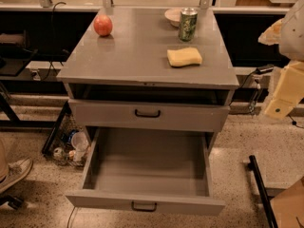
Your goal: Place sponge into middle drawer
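Our gripper (281,96) hangs right of the grey counter (133,51); a green metal can (187,24) stands just behind the pale yellow sponge (184,57); the grey middle drawer (147,170) gapes open.

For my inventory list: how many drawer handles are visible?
2: one on the upper drawer, one on the open middle drawer. The tool hangs at right edge.

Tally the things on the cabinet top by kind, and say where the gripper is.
apple: 1
green can: 1
bowl: 1
sponge: 1
Total: 4
The gripper hangs right of the cabinet, apart from the sponge.
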### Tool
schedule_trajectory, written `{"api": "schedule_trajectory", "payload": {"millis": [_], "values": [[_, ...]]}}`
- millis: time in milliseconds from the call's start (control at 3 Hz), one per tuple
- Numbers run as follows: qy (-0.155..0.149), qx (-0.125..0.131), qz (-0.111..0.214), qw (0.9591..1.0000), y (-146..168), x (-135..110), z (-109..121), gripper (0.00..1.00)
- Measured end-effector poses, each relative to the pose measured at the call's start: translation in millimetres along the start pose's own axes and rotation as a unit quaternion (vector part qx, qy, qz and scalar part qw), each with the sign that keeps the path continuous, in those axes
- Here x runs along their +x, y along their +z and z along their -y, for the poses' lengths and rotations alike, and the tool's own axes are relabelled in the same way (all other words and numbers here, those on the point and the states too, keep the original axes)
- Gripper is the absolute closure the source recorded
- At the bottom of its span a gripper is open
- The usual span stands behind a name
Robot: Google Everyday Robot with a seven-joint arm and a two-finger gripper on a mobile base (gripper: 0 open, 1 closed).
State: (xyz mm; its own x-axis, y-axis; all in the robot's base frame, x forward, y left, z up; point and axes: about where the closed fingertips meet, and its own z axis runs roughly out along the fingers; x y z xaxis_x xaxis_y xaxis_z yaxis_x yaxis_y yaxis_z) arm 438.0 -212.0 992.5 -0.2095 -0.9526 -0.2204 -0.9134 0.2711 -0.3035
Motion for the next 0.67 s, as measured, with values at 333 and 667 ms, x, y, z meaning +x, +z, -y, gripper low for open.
{"api": "schedule_trajectory", "payload": {"millis": [333,667], "values": [[0.000,0.000,0.000,1.0000,0.0,0.0,0.0,0.00],[0.021,0.025,0.013,0.9994,0.4,0.2,8.0,0.00]]}}
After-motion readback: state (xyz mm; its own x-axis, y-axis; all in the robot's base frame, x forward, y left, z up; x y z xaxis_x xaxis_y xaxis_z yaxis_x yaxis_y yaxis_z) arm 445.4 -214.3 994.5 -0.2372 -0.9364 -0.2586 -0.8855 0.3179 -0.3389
